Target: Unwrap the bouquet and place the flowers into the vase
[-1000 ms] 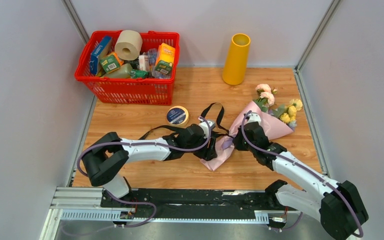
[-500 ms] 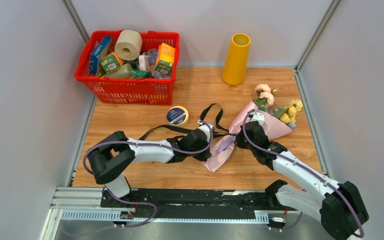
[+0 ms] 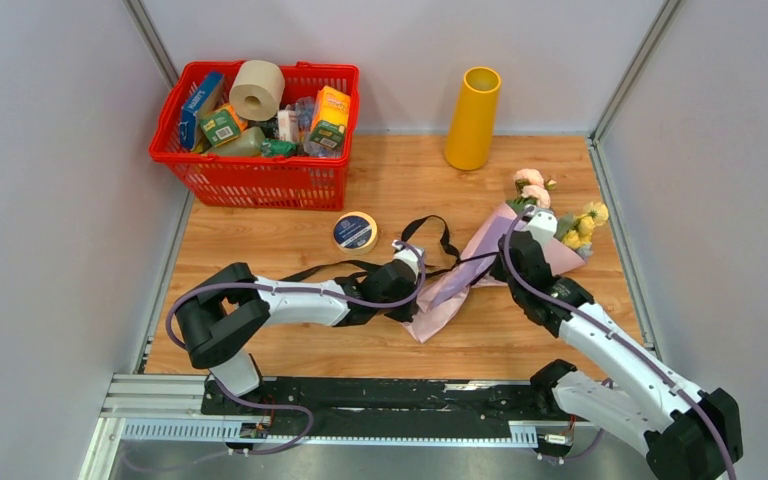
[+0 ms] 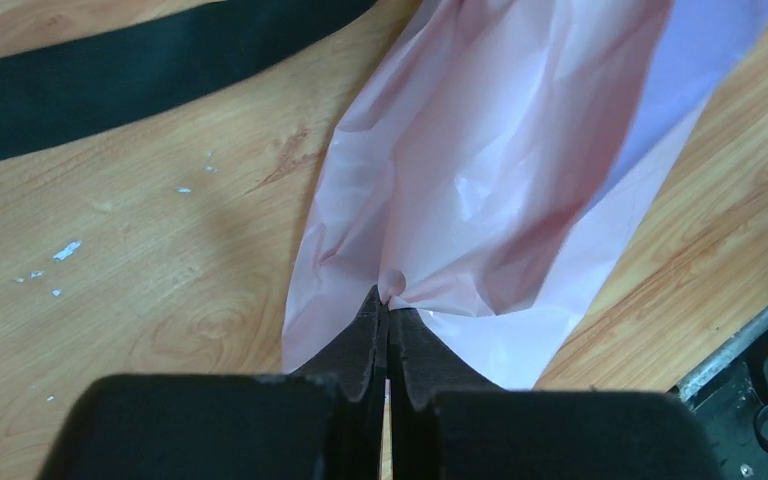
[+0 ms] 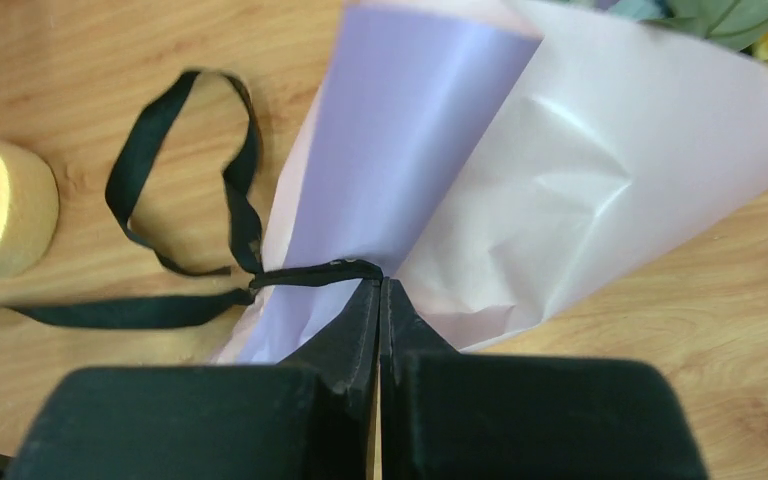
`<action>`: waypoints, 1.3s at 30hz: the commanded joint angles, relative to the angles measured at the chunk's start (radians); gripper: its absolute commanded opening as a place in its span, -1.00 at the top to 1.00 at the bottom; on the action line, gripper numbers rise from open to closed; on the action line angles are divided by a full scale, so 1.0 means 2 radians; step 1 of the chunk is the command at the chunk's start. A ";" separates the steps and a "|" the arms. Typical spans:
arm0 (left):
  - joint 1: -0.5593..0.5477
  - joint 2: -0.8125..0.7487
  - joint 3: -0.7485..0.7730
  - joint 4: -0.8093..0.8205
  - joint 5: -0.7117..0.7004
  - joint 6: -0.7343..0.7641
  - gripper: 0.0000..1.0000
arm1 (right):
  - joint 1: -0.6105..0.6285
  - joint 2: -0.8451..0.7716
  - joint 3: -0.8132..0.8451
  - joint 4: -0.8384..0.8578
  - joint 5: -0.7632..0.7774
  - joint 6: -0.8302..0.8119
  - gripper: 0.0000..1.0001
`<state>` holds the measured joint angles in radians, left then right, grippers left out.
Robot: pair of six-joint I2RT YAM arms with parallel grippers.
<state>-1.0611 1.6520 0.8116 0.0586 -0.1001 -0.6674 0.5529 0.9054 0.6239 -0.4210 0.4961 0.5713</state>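
Observation:
The bouquet [image 3: 560, 258] lies on the wooden table at right, its lilac-pink paper [image 4: 480, 170] tapering toward the near left. Pink and yellow flowers [image 3: 532, 190] stick out of its far end. My left gripper [image 3: 415, 300] is shut on a pinch of the paper near the narrow end, seen at the left gripper's tips [image 4: 388, 300]. My right gripper [image 5: 380, 282] is shut on the black ribbon [image 5: 310, 272], which runs taut across the paper and loops loose on the table [image 3: 430, 225]. The yellow-orange vase [image 3: 472, 118] stands upright at the back, apart from both arms.
A red basket [image 3: 255, 178] full of groceries and a beige paper roll stands at the back left. A roll of tape [image 3: 355, 231] lies flat between basket and ribbon. Grey walls close in the table on three sides.
My left gripper has closed on the paper's narrow end. My right gripper has drawn back to the right with the ribbon, pulling it taut, and the bouquet's wide end shifted slightly right.

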 commanded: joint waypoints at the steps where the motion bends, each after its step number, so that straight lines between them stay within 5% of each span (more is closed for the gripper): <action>1: -0.003 0.012 -0.002 -0.064 -0.022 -0.002 1.00 | -0.010 -0.022 0.053 -0.003 0.063 -0.007 1.00; 22: -0.008 0.015 -0.018 -0.063 -0.037 -0.018 1.00 | -0.056 0.004 0.249 -0.039 0.126 -0.098 1.00; 30: -0.012 0.009 -0.021 -0.058 -0.037 -0.021 1.00 | -0.062 0.034 0.400 -0.007 0.158 -0.172 1.00; 39: -0.014 -0.001 -0.025 -0.047 -0.040 -0.024 1.00 | -0.062 0.121 0.604 0.104 0.106 -0.278 1.00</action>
<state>-1.0786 1.6566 0.7956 0.0364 -0.1715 -0.7124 0.4351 1.0657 1.6650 -0.3645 0.7540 0.1513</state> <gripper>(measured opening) 0.008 0.004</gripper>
